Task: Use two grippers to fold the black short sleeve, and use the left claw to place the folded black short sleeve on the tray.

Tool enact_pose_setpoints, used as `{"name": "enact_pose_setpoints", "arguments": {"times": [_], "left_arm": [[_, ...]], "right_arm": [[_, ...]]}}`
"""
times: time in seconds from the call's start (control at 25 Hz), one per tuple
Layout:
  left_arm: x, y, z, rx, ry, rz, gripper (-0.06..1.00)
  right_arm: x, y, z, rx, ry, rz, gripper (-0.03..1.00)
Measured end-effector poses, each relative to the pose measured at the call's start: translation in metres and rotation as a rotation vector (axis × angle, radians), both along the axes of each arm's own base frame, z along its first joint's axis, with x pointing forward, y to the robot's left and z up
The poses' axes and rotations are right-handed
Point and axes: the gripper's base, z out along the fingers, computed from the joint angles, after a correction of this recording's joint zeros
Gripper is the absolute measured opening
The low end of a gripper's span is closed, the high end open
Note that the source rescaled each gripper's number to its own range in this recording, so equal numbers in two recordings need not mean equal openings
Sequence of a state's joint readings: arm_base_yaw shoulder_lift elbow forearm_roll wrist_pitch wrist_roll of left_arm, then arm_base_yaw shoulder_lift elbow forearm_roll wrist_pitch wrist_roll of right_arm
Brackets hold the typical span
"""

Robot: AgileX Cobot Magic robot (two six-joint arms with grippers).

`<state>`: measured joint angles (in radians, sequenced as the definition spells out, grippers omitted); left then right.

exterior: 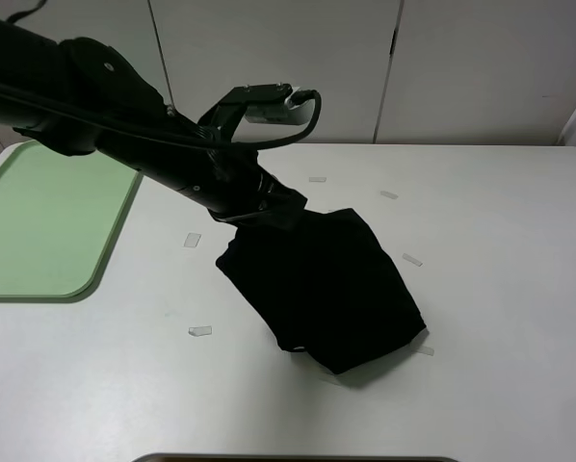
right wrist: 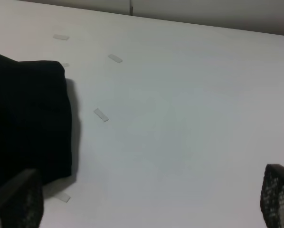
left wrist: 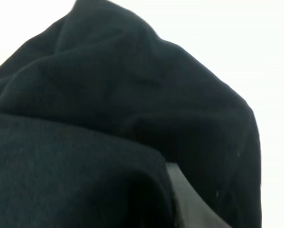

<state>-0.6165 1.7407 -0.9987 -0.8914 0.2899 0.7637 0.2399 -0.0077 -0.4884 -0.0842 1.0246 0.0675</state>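
Looking from the high camera, we see the left gripper [exterior: 272, 206] closed at the upper left corner of the folded shirt [exterior: 341, 289]; the wrist view shows dark cloth bunched over one of its fingers [left wrist: 192, 202], so we judge the jaws are pinched on that corner; the shirt lies near the middle of the table [exterior: 500, 250], and its gripped end is raised high; its long axis runs from the gripper down and to the right in the high view, pointing away from the tray [exterior: 38, 221]; the tray sits to the left of the gripper, well apart from the cloth, with bare table between; so a later carry to the tray would go leftward, and we expect the bulk of the shirt to trail behind the gripper rather than lead it; the left arm is the one nearer the tray; the right gripper [right wrist: 146, 204] hangs with its jaws spread wide and nothing between them, high above the table and well clear of the shirt, on the side away from the tray, out of the high camera's sight
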Motion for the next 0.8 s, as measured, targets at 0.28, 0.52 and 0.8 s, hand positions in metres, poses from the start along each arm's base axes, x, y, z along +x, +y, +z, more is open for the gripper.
{"name": "enact_pose_setpoints", "arguments": {"times": [0.28, 0.52, 0.8], "left_arm": [[0.011, -0.018, -0.042, -0.054, 0.083, 0.199, 0.01], [0.013, -0.033, -0.038, -0.057, -0.021, 0.205, 0.01], [0.013, -0.047, -0.044, -0.042, -0.051, 0.119, 0.08]], "right_arm": [[0.0, 0.0, 0.0, 0.0, 0.0, 0.0, 1.0], [0.0, 0.0, 0.0, 0.0, 0.0, 0.0, 1.0], [0.0, 0.0, 0.0, 0.001, 0.0, 0.001, 1.0]]}}
